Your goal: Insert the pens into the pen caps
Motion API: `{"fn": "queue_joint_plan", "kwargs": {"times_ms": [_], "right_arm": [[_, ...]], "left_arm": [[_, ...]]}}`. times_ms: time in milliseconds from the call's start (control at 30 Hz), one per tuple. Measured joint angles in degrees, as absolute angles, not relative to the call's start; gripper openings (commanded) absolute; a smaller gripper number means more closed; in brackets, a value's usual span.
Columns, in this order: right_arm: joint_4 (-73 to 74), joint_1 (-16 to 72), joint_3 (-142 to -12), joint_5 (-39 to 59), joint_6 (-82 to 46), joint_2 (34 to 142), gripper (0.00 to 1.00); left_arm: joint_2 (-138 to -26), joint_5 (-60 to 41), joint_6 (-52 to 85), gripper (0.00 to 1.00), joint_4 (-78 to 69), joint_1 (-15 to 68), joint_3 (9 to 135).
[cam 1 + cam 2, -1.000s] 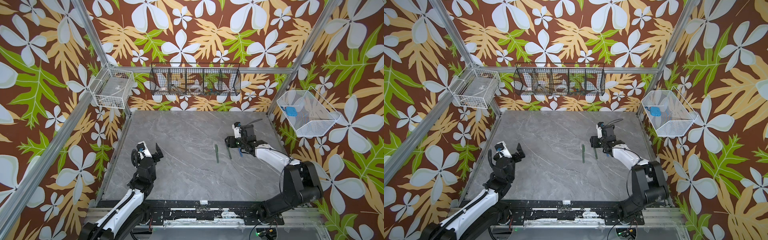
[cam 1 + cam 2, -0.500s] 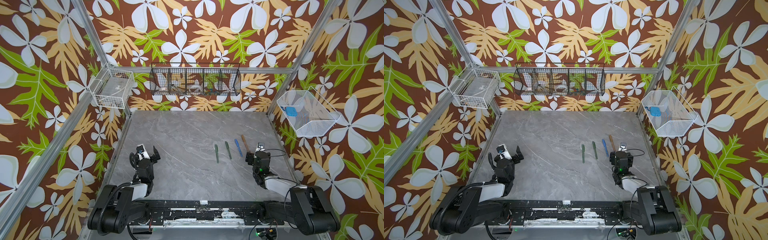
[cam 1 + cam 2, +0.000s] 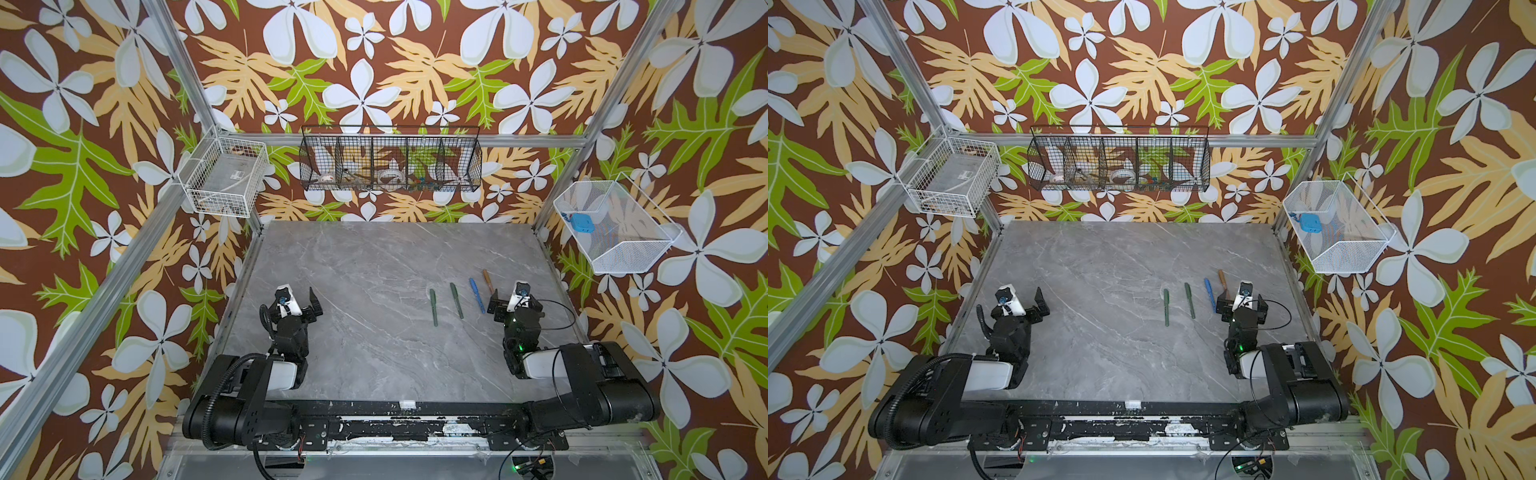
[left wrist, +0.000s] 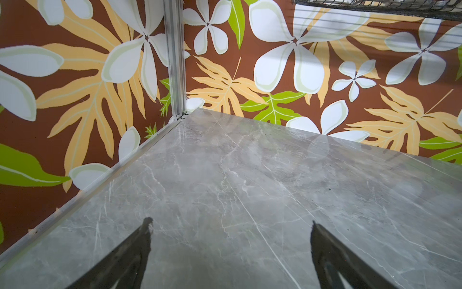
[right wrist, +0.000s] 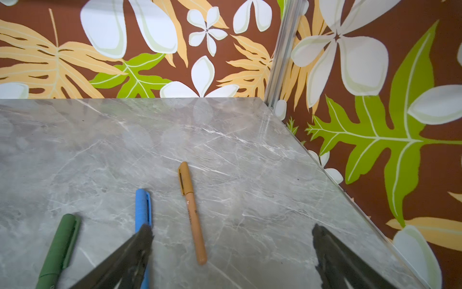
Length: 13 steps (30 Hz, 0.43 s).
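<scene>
Grey table (image 3: pixel 374 257): four capped pens (image 3: pixel 456 300) lie in a row near its right edge. Jaws of left gripper (image 4: pixel 230 224) and right gripper (image 5: pixel 231 229) stand apart, both empty. Risk: right finger (image 5: pixel 138 241), beside blue pen (image 5: pixel 142 207), could roll it; loose caps (image 5: pixel 183 177) may slip.
</scene>
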<state>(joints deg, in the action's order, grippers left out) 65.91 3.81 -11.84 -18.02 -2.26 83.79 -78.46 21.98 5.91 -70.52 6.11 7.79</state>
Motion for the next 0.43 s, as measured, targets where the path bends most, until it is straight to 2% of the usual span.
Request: {"fn": "queue_joint_plan", "kwargs": {"times_ms": [433], "right_arm": [[65.45,3.68,-11.9,-18.06,-2.37,83.79,1.0]], "left_arm": [[-78.54,21.96,5.74,1.0,-70.52,6.11,7.86]]}}
